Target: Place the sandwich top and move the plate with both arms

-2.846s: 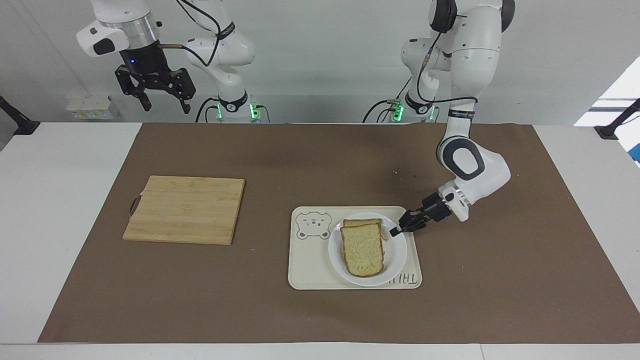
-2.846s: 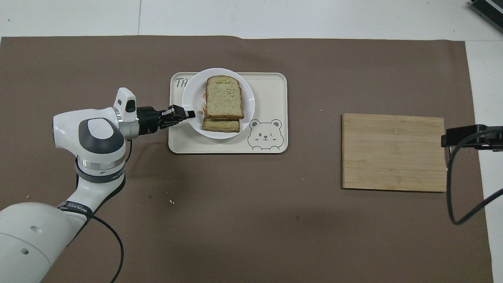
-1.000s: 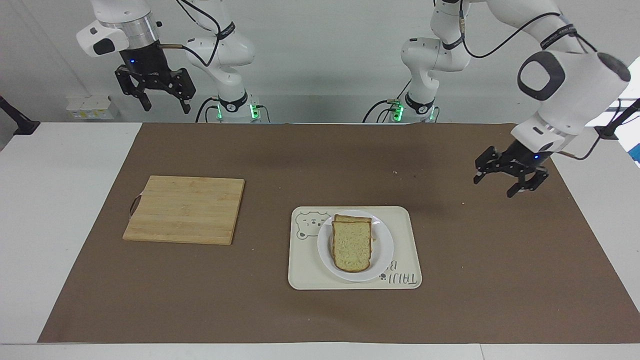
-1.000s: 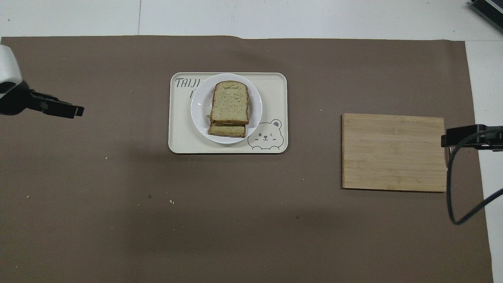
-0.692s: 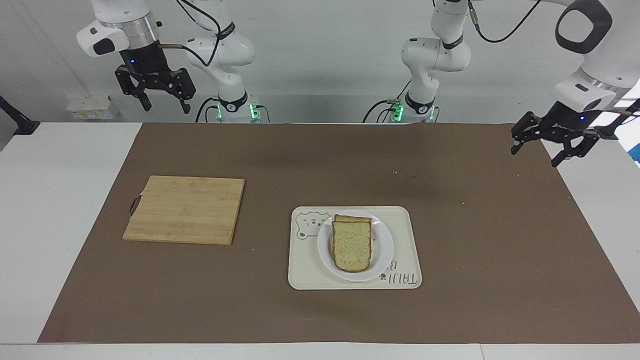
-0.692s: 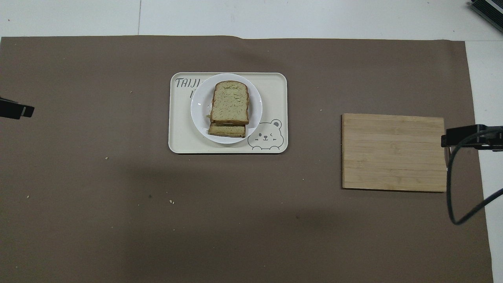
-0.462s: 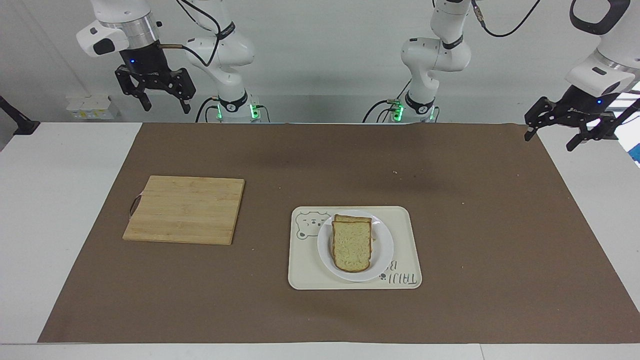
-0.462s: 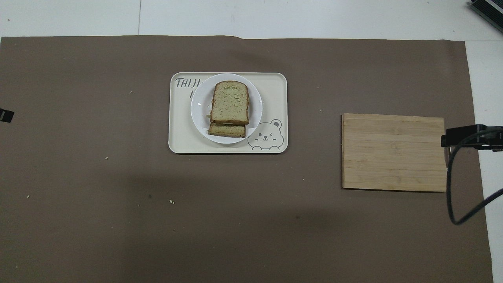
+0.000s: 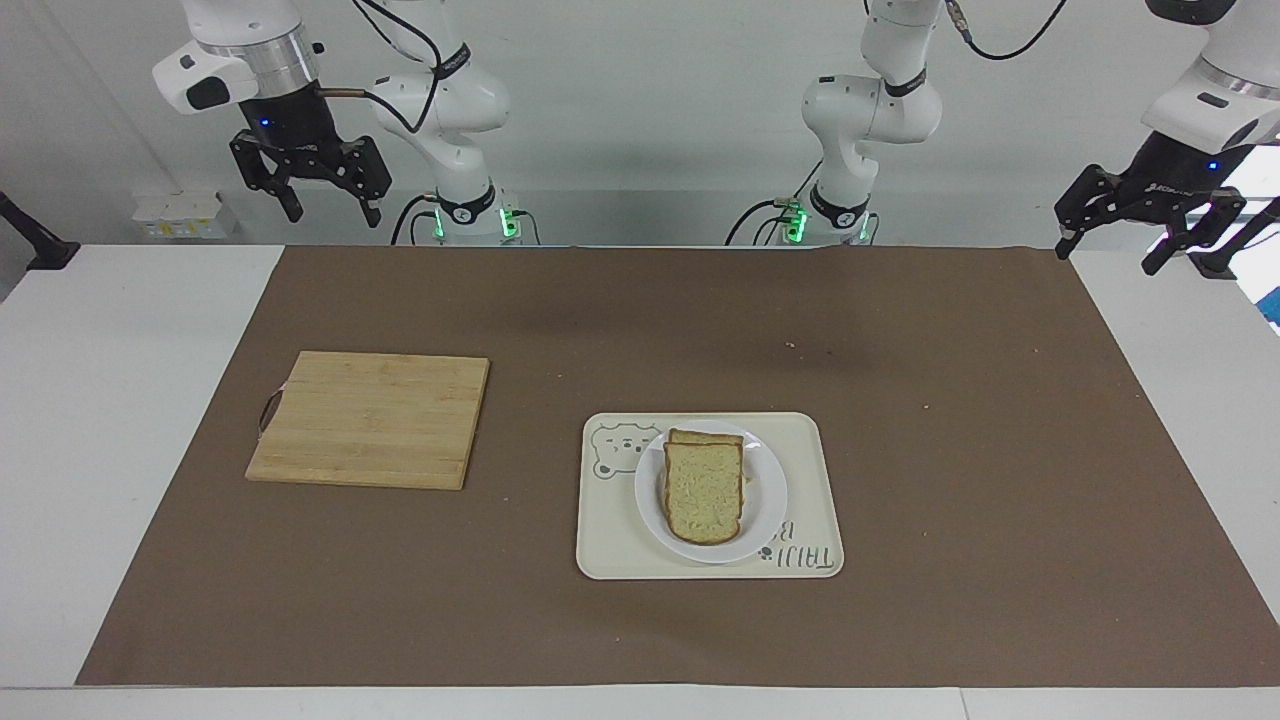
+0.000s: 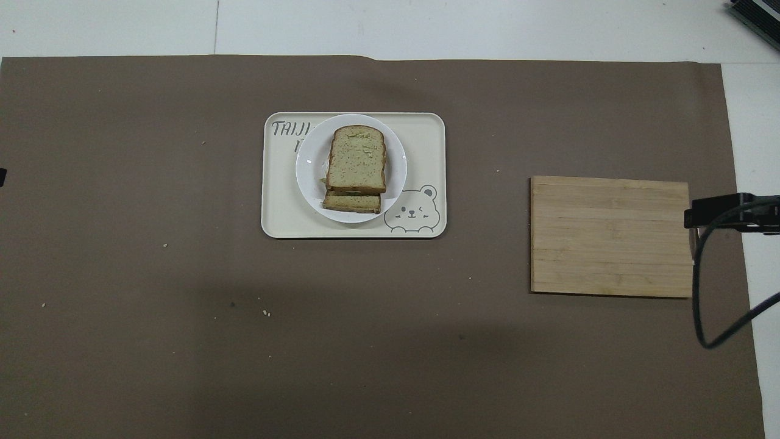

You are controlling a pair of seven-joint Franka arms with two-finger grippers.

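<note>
- The sandwich top [image 9: 704, 492] is a plain slice of bread with a pale yellow-green, speckled crumb and a thin brown crust. One end is rounded; the other is squared off.
- It lies flat on a lower slice of bread [image 10: 351, 203]. The rounded end points away from the robots, and the stack is offset, so a strip of the lower slice shows at the end nearer the robots.
- The stack sits on the plate [image 9: 769, 497], which is small, round, glossy and white, about twice as wide as the bread.
- The plate rests inside a rectangular cream tray [image 9: 815, 480] with a bear drawing in one corner and printed lettering in another. The plate covers part of the lettering.
- The tray lies on a brown mat [image 10: 365, 341] that covers most of the white bench [image 9: 90, 400].
- A wooden cutting board [image 9: 372, 418] lies flat on the mat toward the right arm's end of the bench, well apart from the tray.
- The left gripper [image 9: 1150, 225] hangs raised over the left arm's end of the bench, fingers spread and holding nothing.
- The right gripper [image 9: 312, 195] waits raised at the right arm's end, fingers spread and also holding nothing.
</note>
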